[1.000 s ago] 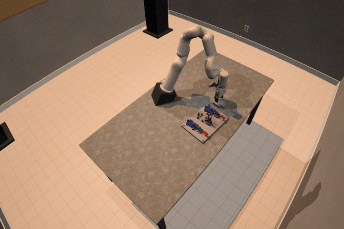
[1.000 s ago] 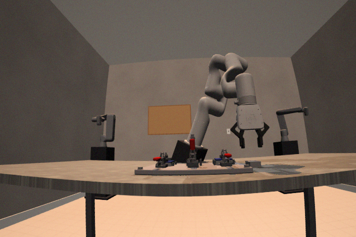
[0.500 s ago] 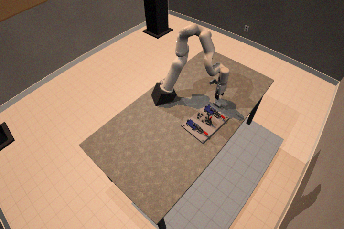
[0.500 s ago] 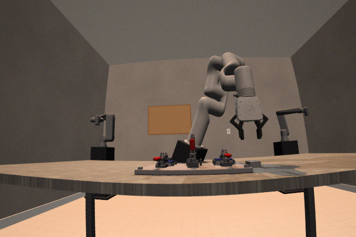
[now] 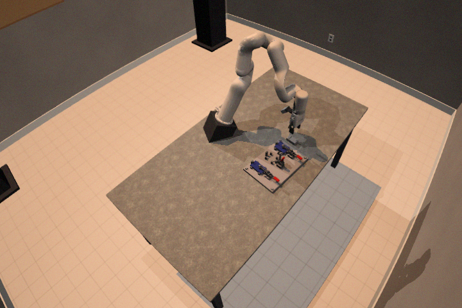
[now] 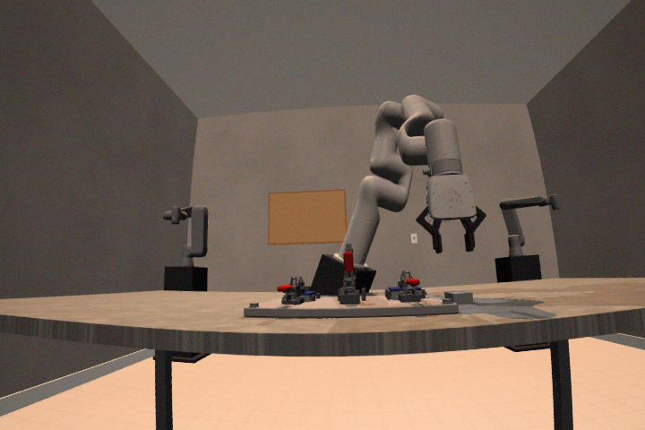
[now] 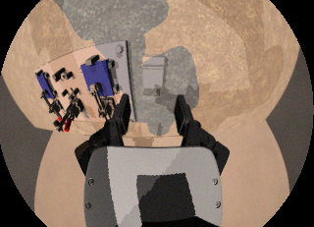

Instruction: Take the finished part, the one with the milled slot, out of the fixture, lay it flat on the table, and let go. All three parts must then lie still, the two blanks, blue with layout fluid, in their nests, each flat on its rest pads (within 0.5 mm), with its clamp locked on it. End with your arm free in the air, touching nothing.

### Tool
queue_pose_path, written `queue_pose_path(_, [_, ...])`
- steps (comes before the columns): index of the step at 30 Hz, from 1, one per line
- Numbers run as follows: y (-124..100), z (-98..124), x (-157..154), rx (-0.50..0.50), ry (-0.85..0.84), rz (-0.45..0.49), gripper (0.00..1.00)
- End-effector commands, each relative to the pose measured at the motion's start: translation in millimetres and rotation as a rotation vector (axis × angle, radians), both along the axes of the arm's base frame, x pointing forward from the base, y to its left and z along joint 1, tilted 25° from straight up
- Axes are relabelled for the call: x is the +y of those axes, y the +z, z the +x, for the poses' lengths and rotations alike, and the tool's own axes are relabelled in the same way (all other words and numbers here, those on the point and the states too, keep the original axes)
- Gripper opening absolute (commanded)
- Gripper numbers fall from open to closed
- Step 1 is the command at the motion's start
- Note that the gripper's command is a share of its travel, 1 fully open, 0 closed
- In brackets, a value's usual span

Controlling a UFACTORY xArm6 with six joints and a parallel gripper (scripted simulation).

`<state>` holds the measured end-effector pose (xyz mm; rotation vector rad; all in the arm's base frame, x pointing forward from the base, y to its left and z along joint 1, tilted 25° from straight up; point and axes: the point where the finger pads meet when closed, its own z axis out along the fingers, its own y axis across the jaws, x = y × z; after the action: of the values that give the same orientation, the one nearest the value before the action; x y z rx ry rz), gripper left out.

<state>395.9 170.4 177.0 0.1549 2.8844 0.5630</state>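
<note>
The grey finished part [image 5: 294,138] [image 6: 458,297] [image 7: 153,81] lies on the table beside the fixture plate [image 5: 258,177] [image 6: 351,313] [image 7: 125,82], apart from it; a line, apparently its slot, crosses it in the wrist view. My gripper [image 5: 292,131] [image 6: 453,249] [image 7: 152,102] is open and empty, well above the part. One blue blank [image 5: 281,146] [image 7: 97,79] sits in the nest nearest the part, another blue blank [image 5: 256,166] [image 7: 45,85] in the far outer nest. Both outer red handles are down. Seating within 0.5 mm and locking cannot be judged.
The middle nest holds no part; its clamp's red handle [image 5: 282,159] [image 6: 348,261] stands upright. The outer clamps' handles [image 5: 299,157] [image 5: 276,179] point towards the table's near edge in the exterior view. The robot's dark base [image 5: 219,128] stands behind the plate.
</note>
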Motion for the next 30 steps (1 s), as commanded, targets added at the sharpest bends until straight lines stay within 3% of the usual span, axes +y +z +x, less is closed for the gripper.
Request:
queue_pose_path(1, [2, 1, 0, -0.004, 0.000, 0.001, 0.69])
queue_pose_path(12, [10, -1, -3, -0.004, 0.000, 0.001, 0.69])
queue_pose_path(30, [59, -13, -23, -0.004, 0.000, 0.001, 0.69])
